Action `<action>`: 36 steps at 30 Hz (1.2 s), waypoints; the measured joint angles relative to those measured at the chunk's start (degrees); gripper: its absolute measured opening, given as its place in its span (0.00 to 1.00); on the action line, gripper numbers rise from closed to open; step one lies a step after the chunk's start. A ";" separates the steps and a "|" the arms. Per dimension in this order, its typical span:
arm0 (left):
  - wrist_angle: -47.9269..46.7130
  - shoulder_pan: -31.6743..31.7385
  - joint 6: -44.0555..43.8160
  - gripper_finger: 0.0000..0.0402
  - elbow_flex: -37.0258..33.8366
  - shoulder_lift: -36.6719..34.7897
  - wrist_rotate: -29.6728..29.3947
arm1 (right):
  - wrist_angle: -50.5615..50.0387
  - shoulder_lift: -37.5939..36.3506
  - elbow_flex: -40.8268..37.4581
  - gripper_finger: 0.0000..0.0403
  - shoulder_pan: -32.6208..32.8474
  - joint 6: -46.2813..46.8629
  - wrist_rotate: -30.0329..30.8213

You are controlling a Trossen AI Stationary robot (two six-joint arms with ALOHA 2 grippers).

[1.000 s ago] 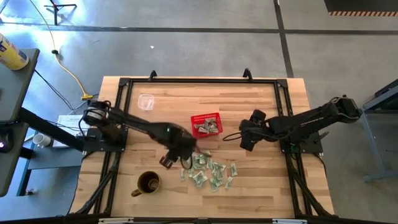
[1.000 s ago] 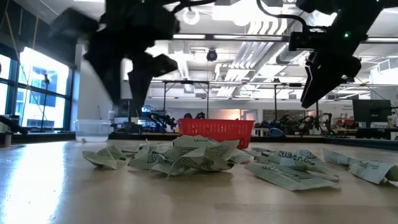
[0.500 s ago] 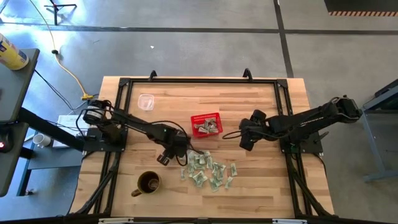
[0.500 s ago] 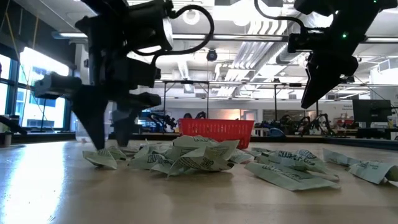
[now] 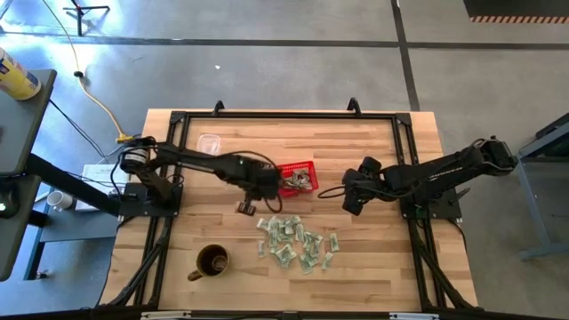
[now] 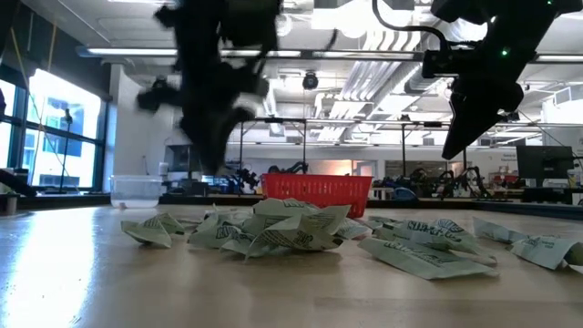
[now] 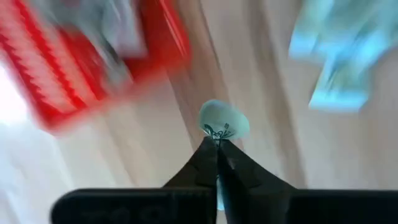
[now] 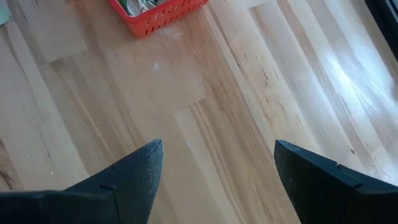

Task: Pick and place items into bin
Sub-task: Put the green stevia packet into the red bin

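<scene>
Mug [image 5: 212, 261] behind us and pile [image 5: 298, 244] below, our left gripper [image 7: 217, 144] pinches one packet [image 7: 223, 121] beside the basket [image 5: 294, 178] for dropping in, while our right gripper [image 8: 214, 167] waits spread beyond it.

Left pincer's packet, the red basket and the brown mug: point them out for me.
packet [image 7: 222, 121]: left wrist view, pale face above the fingertips.
red basket [image 5: 283, 169]: high view, left rim.
brown mug [image 5: 213, 262]: high view, dark inside.

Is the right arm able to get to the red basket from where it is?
Probably yes. The right gripper, open, hangs beside the red basket with only bare table between them; the left gripper is on the basket's other side.
</scene>
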 joint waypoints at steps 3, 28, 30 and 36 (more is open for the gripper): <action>3.83 2.55 1.01 0.06 6.93 -0.22 0.93 | 0.00 0.00 0.00 0.74 0.00 0.00 1.16; -9.73 -3.34 -30.42 0.66 11.16 -0.92 2.53 | 10.12 0.89 -4.07 0.74 5.43 -5.41 -23.78; -12.33 -5.48 -33.64 0.63 10.19 -1.67 -1.10 | 10.18 2.18 -4.14 0.74 5.21 9.28 -26.63; -9.11 -13.19 -42.02 0.54 0.62 -4.75 -5.56 | 19.71 8.68 -1.09 0.71 12.97 39.95 -22.46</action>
